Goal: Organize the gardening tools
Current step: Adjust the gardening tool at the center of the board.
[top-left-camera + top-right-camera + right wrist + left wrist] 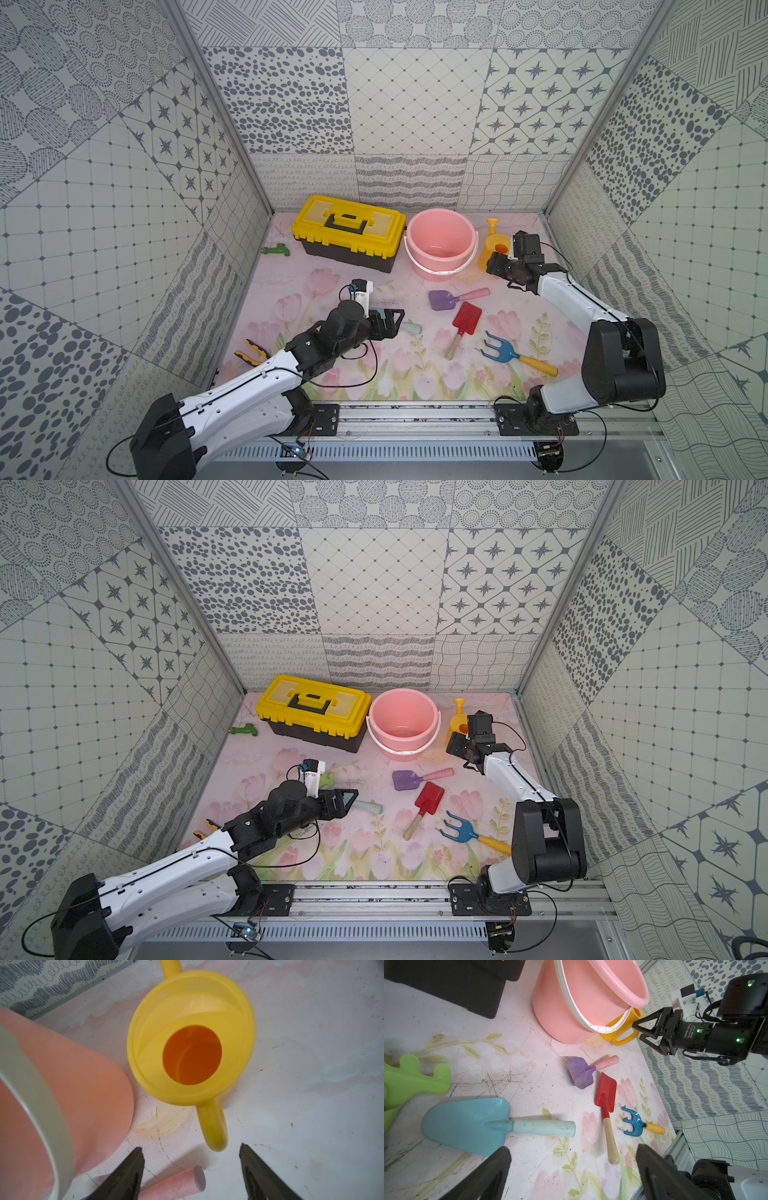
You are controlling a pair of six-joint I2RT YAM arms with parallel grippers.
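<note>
Two grippers: you have both standing with jaws apart, and neither is clamped on anything.
Left gripper (572, 1148): spread wide and empty, hanging over the light-blue trowel (467, 1124); in both top views it covers the blade, so you see only the pale handle poking out.
Right gripper (190, 1148): parted, holding nothing; its wrist view shows you the handle loop of the yellow watering can (191, 1043) just ahead of the fingertips, in line with the gap, touched by neither.
Yellow watering can: upright at the far right of the flowered mat (399, 374), just beside the pink bucket (436, 270), spout toward the back wall, handle toward your right gripper.
Light-blue trowel: flat on the mat, left of centre, under your left gripper.
Green rake (411, 1082): just beside the trowel's blade; in a top view only a pale bit of the rake (326, 779) peeks past the left wrist.
Purple scoop (442, 299): lying in front of the bucket, its pink handle pointing toward the right gripper.
Red square spade (467, 319): just in front of the scoop, blade close to it, wooden handle toward the front rail.
Blue three-prong fork (500, 352): right of the spade, apart from it, yellow handle angled toward the right arm's base.
Toolbox (349, 226): yellow lid shut, at the back, left of the bucket.
Pliers (251, 353): at the mat's left edge, partly hidden behind your left arm.
</note>
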